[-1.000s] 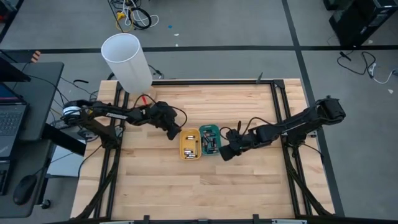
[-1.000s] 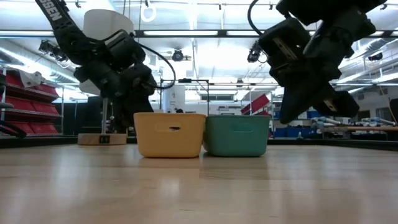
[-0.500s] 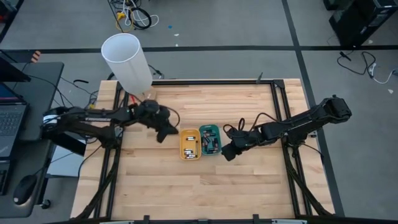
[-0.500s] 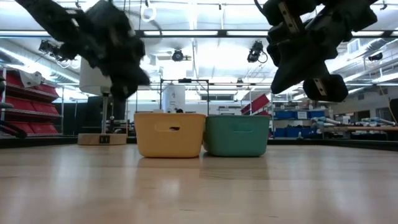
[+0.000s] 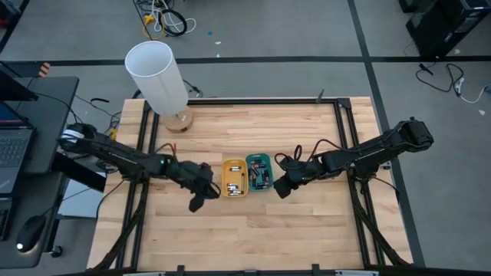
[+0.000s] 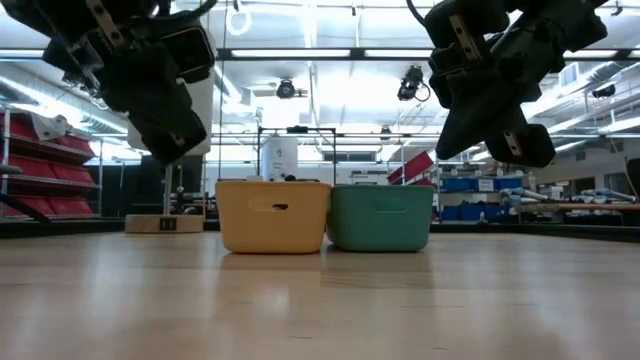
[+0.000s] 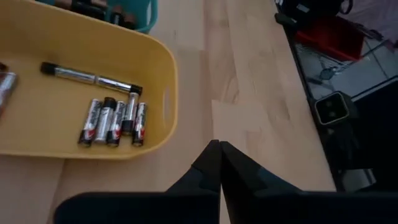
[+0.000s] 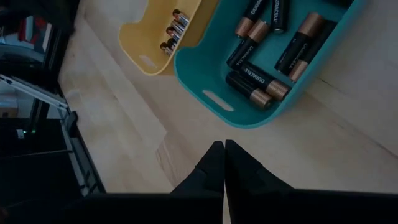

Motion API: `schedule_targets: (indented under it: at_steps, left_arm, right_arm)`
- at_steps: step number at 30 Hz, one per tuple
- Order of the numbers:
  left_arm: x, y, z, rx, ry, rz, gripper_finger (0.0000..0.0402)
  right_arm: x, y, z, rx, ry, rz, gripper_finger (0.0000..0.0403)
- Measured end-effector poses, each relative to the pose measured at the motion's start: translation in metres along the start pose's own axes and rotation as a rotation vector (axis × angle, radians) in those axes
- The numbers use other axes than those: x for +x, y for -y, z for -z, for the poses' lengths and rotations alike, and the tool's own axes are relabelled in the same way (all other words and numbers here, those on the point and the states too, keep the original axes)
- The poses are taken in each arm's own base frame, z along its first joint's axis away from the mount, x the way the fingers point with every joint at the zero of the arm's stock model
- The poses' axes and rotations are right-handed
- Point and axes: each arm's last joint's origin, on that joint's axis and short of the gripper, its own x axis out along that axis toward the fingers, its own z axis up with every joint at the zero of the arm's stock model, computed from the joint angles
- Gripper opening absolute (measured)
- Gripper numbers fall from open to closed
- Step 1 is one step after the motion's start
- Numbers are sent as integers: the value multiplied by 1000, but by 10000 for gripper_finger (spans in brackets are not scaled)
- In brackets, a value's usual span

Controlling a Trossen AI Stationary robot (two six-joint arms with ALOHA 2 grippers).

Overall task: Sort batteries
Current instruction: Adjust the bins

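Batteries [image 7: 113, 119] lie sorted in two touching trays at mid-table [image 5: 245, 238]: silvery cells in the yellow tray [image 5: 234, 177], dark copper-tipped ones [image 8: 261, 50] in the teal tray [image 5: 258, 172]. Left claw [image 5: 196, 201] hangs clenched and empty beside the yellow tray; right claw [image 5: 281, 188], likewise clenched, beside the teal.

Two dark jointed arms trailing black cables.

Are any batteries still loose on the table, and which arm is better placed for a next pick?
No loose batteries show: silvery ones lie in the yellow tray, dark ones in the teal tray. Neither arm is favoured: left gripper and right gripper are both shut and empty, each beside its own tray.
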Motion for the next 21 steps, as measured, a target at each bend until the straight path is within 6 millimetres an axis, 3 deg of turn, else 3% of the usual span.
schedule_targets:
  at_steps: [12, 21]
  left_arm:
    - [52, -4, 16, -53, 27, 27, 15]
    - [64, -18, 23, -97, 18, -73, 15]
  right_arm:
    - [0, 3, -3, -43, -28, 6, 0]
    - [0, 4, -2, -60, -57, 12, 0]
